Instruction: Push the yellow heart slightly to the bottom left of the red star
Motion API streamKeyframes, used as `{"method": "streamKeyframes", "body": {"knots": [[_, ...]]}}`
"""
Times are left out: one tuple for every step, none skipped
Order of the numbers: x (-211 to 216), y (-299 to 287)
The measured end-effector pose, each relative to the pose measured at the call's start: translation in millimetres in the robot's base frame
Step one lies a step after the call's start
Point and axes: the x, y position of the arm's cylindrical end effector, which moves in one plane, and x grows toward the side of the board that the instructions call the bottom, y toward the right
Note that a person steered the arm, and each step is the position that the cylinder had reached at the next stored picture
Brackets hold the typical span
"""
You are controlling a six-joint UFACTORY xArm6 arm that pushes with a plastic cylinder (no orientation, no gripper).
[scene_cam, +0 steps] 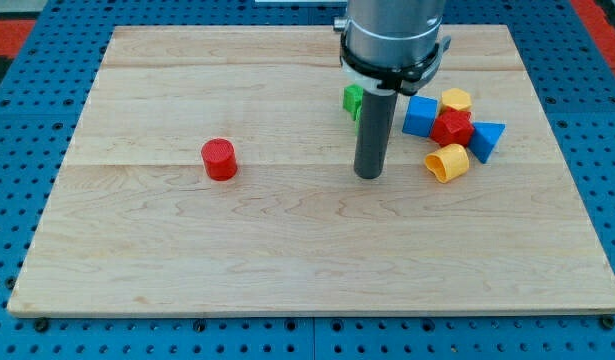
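Here my tip (368, 174) rests on grained wood left of the yellow heart (447, 162).

I can read no text, label, brand, number or sign anywhere in this view. The wooden tabletop (287, 260) shows only its grain, the coloured blocks have plain faces, and my dark rod carries no marking that I can make out.
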Motion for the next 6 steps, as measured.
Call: {"method": "streamKeyframes", "body": {"knots": [[43.2, 30.5], [42.1, 97.6], [34.2, 74.2], [28.4, 129.4], [1.1, 111.7], [16.2, 79.8]]}}
